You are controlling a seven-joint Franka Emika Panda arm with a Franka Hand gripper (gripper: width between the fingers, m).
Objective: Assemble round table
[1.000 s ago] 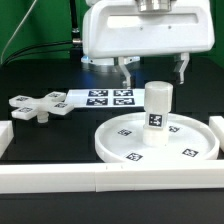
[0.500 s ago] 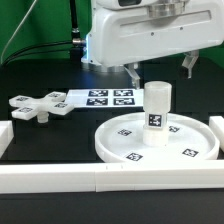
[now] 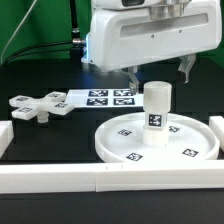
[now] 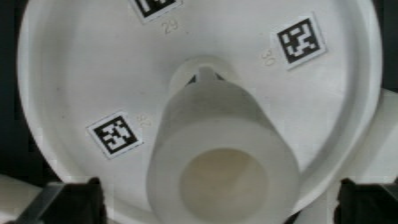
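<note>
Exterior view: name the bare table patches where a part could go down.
Bare black table lies between the cross-shaped piece, the disc and the front rail. Crowded: the disc's middle, where the post stands under the gripper.

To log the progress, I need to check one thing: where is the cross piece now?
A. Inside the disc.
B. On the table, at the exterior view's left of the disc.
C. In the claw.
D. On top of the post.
B: the cross lies flat on the table, apart from the disc; the top of the post is bare and the open claw holds nothing.
</note>
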